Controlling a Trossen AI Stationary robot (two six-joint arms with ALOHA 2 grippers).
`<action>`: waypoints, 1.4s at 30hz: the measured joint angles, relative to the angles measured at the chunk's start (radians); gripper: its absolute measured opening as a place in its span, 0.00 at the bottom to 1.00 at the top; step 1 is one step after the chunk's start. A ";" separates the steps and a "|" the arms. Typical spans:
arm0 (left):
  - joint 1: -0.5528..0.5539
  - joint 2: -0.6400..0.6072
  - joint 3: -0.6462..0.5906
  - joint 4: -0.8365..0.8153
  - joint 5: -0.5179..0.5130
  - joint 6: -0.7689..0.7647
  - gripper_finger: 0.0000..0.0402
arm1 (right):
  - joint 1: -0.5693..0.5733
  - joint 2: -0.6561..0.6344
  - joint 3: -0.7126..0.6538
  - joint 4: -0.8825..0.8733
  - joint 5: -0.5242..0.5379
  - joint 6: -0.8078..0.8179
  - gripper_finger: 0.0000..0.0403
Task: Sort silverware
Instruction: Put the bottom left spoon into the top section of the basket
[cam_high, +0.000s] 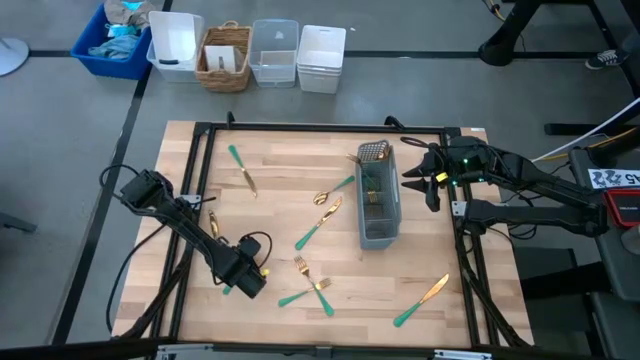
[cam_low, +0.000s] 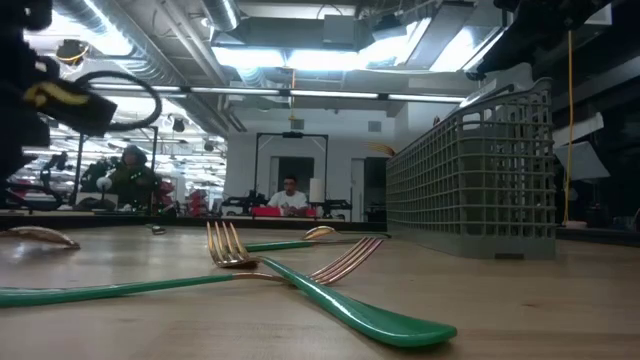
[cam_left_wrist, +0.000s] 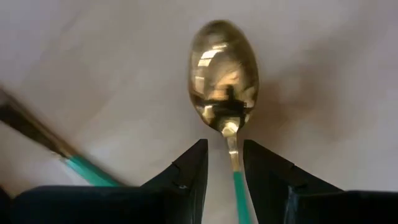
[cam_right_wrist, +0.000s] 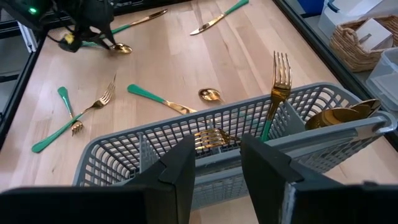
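On our wooden desk (cam_high: 280, 160), left end effector (cam_left_wrist: 224, 168) straddles a spoon (cam_left_wrist: 224, 74) for sorting; right end effector (cam_right_wrist: 217, 162) waits apart over the caddy (cam_right_wrist: 249, 124).

The left arm reached low over the table (cam_high: 280, 200) toward its near-left part, its gripper (cam_high: 248, 281) pointing down, fingers (cam_left_wrist: 186, 180) parted around a slim handle. The right arm waited over the table's right side, its gripper (cam_high: 425, 183) raised, fingers (cam_right_wrist: 177, 171) parted and holding nothing.
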 joint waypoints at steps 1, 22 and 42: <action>0.000 -0.002 -0.009 0.004 0.000 -0.014 0.24 | 0.000 0.000 0.000 0.000 0.000 0.000 0.32; 0.002 -0.078 -0.015 0.179 -0.288 0.040 0.01 | 0.000 0.000 0.000 0.000 0.000 0.000 0.32; 0.444 -0.019 -0.010 1.765 -0.495 1.456 0.01 | 0.000 0.000 0.000 -0.005 -0.009 0.002 0.32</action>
